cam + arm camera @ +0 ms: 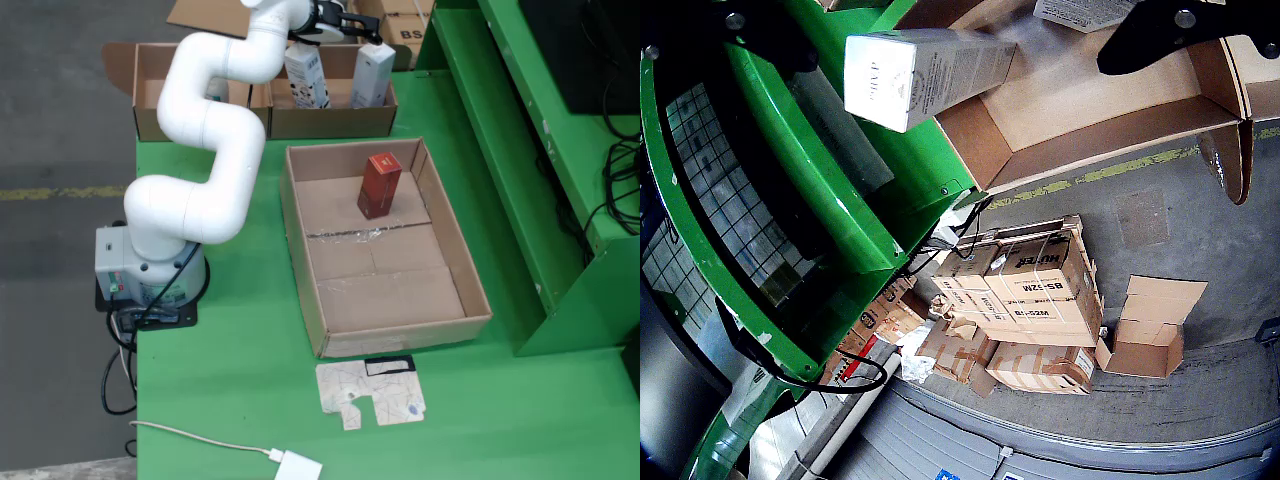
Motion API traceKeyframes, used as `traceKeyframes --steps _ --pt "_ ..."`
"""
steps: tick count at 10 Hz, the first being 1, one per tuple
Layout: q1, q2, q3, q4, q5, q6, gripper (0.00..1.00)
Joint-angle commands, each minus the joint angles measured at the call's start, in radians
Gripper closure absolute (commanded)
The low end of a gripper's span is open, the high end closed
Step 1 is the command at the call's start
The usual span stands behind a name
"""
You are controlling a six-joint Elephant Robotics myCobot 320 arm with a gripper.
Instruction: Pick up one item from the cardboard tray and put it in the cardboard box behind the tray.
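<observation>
A red carton (380, 184) stands upright in the far part of the cardboard tray (304, 255). Behind the tray, the cardboard box (330, 122) holds two white cartons, one on the left (306, 75) and one on the right (372, 75). My gripper (350, 28) hovers above that box, just over the right carton, with its jaws spread and nothing between them. In the wrist view one black finger (1170, 30) shows at the top right. The right white carton (920, 70) leans at the box's end beside the green frame, and the box floor (1090, 100) lies below.
A green shelf frame (500, 150) runs along the table's right side, close to the box and tray. A second open box (150, 95) sits left of the target box. A flat cardboard scrap (372, 392) and a white cable plug (298, 466) lie near the front edge.
</observation>
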State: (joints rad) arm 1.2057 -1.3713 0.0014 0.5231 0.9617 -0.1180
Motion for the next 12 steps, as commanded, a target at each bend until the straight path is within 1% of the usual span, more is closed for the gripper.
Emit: traceKeyframes --steps 1,3,4,6,9,10,12 --pt "-0.009 0.009 -0.001 -0.011 -0.009 -0.001 0.00" --pt "-0.010 0.014 -0.001 -0.011 -0.009 0.001 0.00" --pt "-0.001 0.035 -0.001 -0.011 -0.009 -0.142 0.00" --pt "0.005 0.051 -0.001 -0.011 -0.009 -0.158 0.00" --pt "0.001 0.120 -0.001 -0.011 -0.009 -0.273 0.00" --pt "0.000 0.120 -0.001 -0.011 -0.009 -0.299 0.00" --pt "-0.022 0.169 -0.001 -0.011 -0.009 -0.358 0.00"
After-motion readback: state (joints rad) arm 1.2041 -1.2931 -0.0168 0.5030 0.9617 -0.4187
